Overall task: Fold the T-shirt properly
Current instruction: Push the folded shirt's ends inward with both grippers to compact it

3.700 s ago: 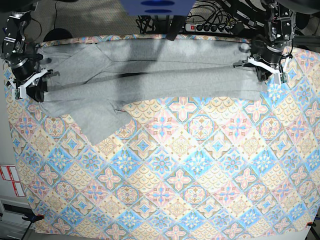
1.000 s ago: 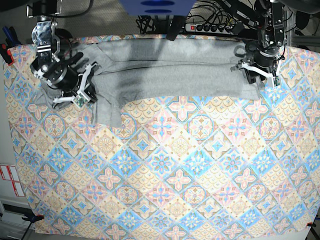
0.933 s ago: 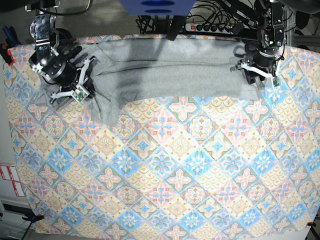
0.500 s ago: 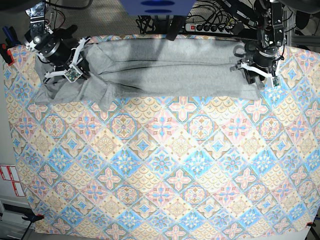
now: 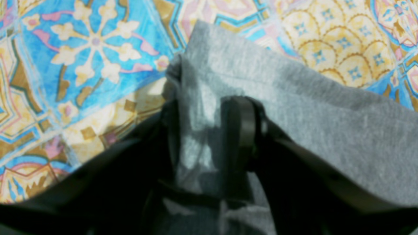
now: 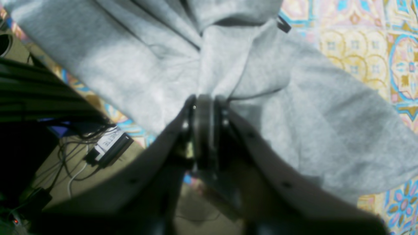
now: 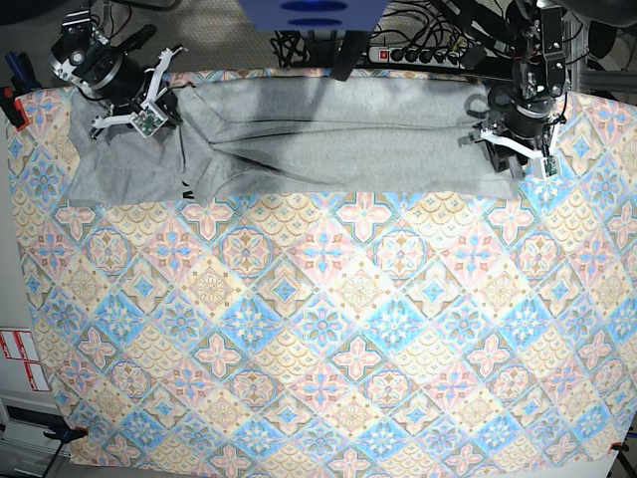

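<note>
T-shirt (image 7: pixel 299 134), grey knit, lies as a long band along the far edge of the patterned cloth (image 7: pixel 328 339), folded lengthwise, with one looser flap spread flat at the right arm's end. The right gripper (image 6: pixel 204 112) sits over bunched fabric there; its jaws look almost pressed together, with folds gathered at the tips, but whether they pinch the knit I cannot tell. The left gripper (image 5: pixel 209 130) stands at the other end, jaws spread apart astride a fold of the shirt's edge. By my reading, the lengthwise fold is largely made; the crosswise folds into a compact packet remain, and that flap wants tidying.
</note>
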Controlling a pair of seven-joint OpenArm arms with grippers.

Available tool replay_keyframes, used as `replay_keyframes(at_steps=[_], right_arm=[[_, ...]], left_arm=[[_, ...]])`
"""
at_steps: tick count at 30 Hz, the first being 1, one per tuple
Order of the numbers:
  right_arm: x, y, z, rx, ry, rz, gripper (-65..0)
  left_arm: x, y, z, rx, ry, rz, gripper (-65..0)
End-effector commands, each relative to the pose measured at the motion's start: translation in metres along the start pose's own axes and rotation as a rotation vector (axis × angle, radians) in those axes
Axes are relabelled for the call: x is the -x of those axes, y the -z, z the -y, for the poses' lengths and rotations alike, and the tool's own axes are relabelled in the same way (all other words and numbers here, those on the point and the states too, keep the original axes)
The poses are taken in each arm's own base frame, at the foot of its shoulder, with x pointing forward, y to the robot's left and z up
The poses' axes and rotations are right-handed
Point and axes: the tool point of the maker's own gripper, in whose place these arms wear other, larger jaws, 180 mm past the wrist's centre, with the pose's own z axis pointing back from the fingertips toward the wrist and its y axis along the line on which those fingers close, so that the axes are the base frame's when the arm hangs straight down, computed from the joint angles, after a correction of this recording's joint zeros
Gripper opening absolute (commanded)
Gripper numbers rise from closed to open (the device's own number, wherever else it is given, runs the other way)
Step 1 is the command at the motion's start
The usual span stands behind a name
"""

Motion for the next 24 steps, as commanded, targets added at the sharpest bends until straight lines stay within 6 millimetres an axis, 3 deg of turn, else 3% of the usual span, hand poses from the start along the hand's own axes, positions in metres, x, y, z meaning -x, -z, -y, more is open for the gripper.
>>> replay_keyframes(at_steps=[1, 5, 8, 13, 18, 24], right_arm=[[-0.007, -0.007, 0.013, 0.035, -0.004, 0.032, -57.5], [-0.021, -0.011, 0.037, 0.131, 0.037, 0.086, -46.4], [-0.032, -0.01, 0.046, 0.175, 0.067, 0.127, -42.4], [-0.053, -0.001, 0.049, 0.174, 0.059, 0.179, -41.8], [-0.091, 0.02, 0.036, 0.109, 0.014, 0.261, -41.8], [-0.089, 0.03, 0.028, 0.074, 0.023, 0.253, -41.8]], left_arm=[[-0.012, -0.002, -0.002, 0.002, 0.006, 0.035, -40.7], [-0.018, -0.005, -0.014, -0.025, -0.001, 0.05, -40.7], [-0.025, -0.009, -0.031, -0.059, -0.045, 0.074, -40.7], [-0.036, -0.013, -0.052, -0.086, -0.074, 0.077, -40.7], [-0.042, -0.009, -0.053, -0.074, -0.064, 0.031, -37.5], [-0.045, 0.002, -0.041, -0.048, -0.068, -0.061, -31.1]])
